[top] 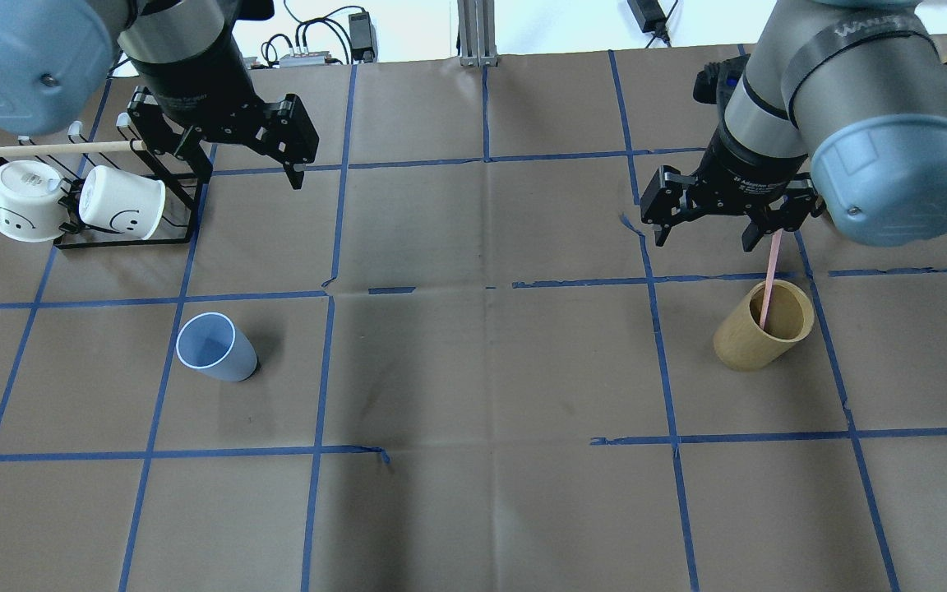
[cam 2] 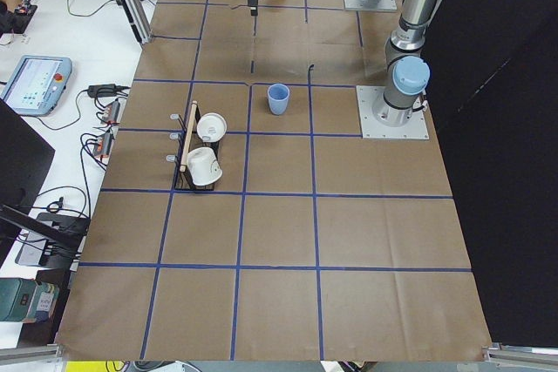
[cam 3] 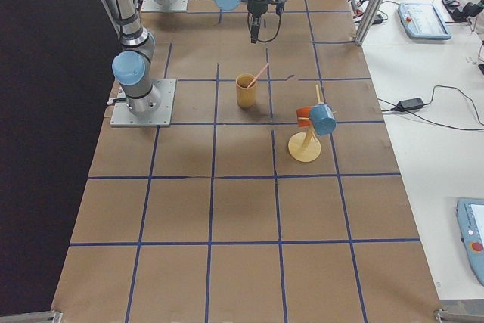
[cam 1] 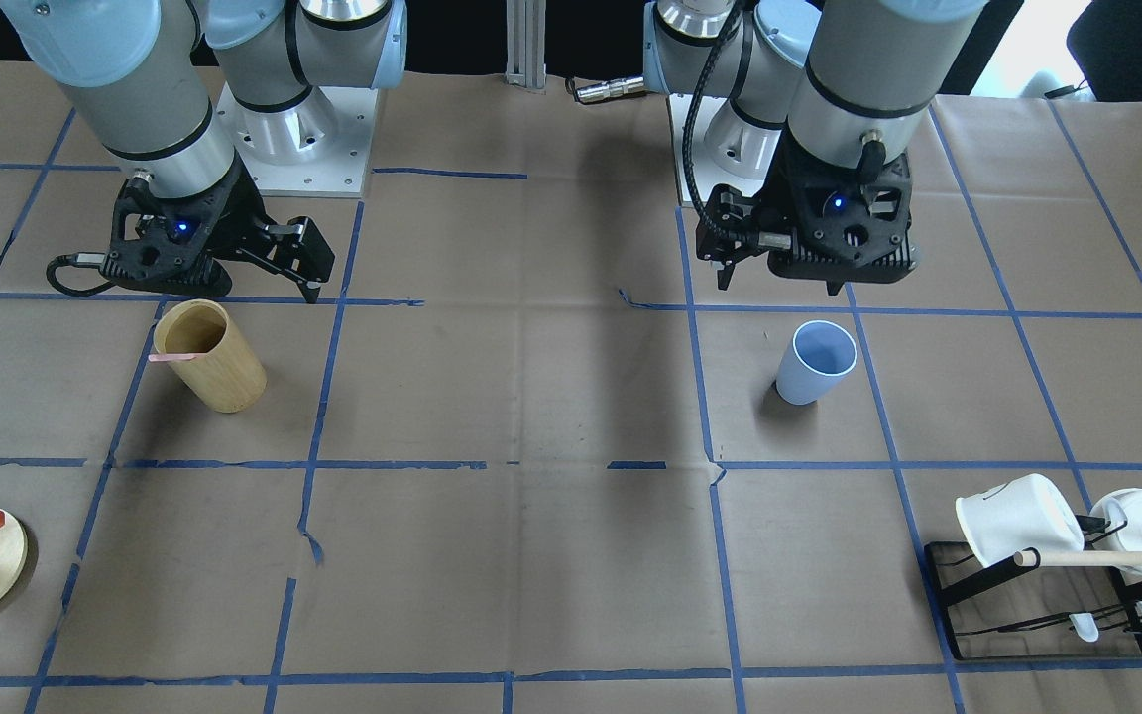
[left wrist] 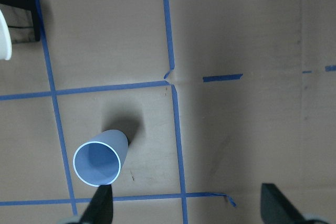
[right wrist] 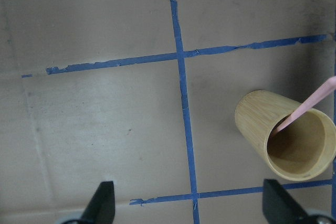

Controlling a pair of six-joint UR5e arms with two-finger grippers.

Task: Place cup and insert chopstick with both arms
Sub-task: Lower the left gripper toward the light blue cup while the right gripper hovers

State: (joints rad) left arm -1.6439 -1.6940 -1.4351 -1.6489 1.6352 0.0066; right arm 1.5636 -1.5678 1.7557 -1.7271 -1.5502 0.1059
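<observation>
The pale-blue cup [top: 214,349] stands upright on the brown paper on my left side; it also shows in the front view [cam 1: 814,362] and in the left wrist view [left wrist: 100,161]. My left gripper [top: 243,160] is open and empty, raised, farther out over the table than the cup. One pink chopstick [top: 769,279] leans in the tan wooden cylinder [top: 761,337] on my right side, with its top sticking out. My right gripper [top: 705,234] is open and empty, above the table beside the chopstick's top. The right wrist view shows the chopstick [right wrist: 304,108] and the cylinder [right wrist: 283,135].
A black rack [top: 182,205] with two white mugs [top: 122,210] and a long pale wooden rod [top: 62,148] stands at the far left. A round wooden stand [cam 3: 306,149] with an orange and a blue cup is at the far right. Blue tape lines grid the paper.
</observation>
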